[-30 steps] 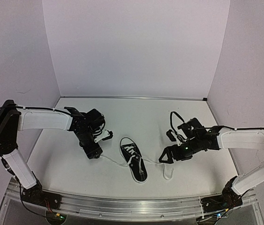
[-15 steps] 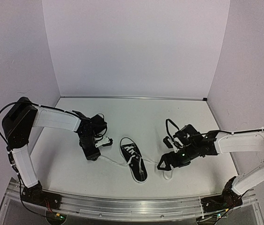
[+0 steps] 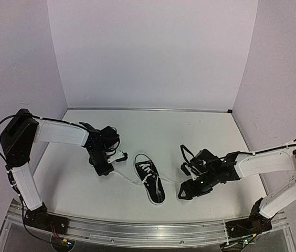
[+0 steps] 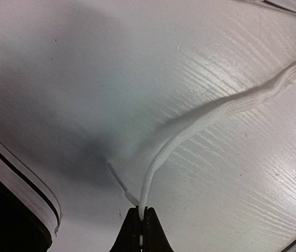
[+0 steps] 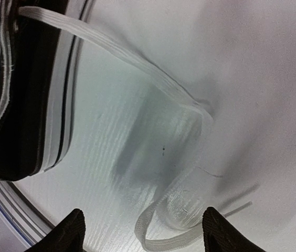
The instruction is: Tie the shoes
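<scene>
One of the shoes (image 3: 149,178), black canvas with a white sole and toe cap, lies in the middle of the table with its toe toward the back edge. Its white lace (image 4: 205,118) trails left into my left gripper (image 4: 140,218), which is shut on the lace end just above the table; the top view shows that gripper (image 3: 105,169) left of the shoe. The other lace (image 5: 116,55) runs right from the shoe (image 5: 27,89) and curls into a loop (image 5: 164,244). My right gripper (image 5: 145,231) hangs open over that loop, holding nothing, right of the shoe (image 3: 186,193).
White table (image 3: 164,131) closed in by pale walls at the back and both sides. A metal rail (image 3: 137,231) runs along the near edge, close to my right gripper. The shoe's sole (image 4: 17,178) lies just right of my left fingers.
My left gripper has shut on the left lace end. My right gripper has dropped toward the near edge onto the right lace loop, its jaws narrower than before. The shoe has stayed put.
</scene>
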Controlling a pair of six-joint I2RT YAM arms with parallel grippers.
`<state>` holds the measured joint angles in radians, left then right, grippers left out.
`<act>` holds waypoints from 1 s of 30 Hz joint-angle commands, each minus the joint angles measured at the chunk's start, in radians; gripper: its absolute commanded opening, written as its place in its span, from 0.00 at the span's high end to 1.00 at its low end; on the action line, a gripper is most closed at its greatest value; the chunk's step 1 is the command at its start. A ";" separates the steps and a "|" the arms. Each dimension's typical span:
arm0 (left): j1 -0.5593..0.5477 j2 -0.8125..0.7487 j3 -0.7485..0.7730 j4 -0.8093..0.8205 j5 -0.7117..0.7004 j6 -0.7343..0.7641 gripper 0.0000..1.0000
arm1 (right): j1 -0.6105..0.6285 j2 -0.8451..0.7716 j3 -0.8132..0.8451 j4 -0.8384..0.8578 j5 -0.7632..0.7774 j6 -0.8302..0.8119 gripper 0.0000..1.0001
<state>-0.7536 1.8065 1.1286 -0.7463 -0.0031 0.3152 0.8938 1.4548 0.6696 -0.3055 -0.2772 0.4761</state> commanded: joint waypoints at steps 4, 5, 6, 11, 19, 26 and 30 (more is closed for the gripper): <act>0.003 -0.120 0.007 0.075 0.026 -0.080 1.00 | 0.030 0.003 -0.024 -0.012 0.028 0.013 0.43; 0.003 -0.145 0.001 0.087 0.027 -0.092 1.00 | 0.032 0.008 -0.023 -0.012 0.027 0.012 0.46; 0.003 -0.170 -0.006 0.101 0.028 -0.107 1.00 | 0.034 0.015 -0.021 -0.012 0.027 0.011 0.50; 0.003 -0.319 -0.042 0.171 0.036 -0.179 1.00 | 0.043 0.033 -0.016 -0.012 0.026 0.007 0.73; 0.003 -0.466 -0.061 0.185 0.021 -0.264 1.00 | 0.042 -0.074 0.089 -0.091 0.113 0.025 1.00; 0.003 -0.607 -0.131 0.213 0.165 -0.334 1.00 | 0.037 -0.187 0.369 -0.206 0.342 -0.037 1.00; -0.023 -0.668 -0.183 0.215 0.294 -0.369 1.00 | 0.036 -0.090 0.560 -0.190 0.323 -0.140 1.00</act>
<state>-0.7535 1.2123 0.9819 -0.5648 0.1394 0.0027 0.9310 1.2900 1.0687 -0.4771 -0.0199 0.4461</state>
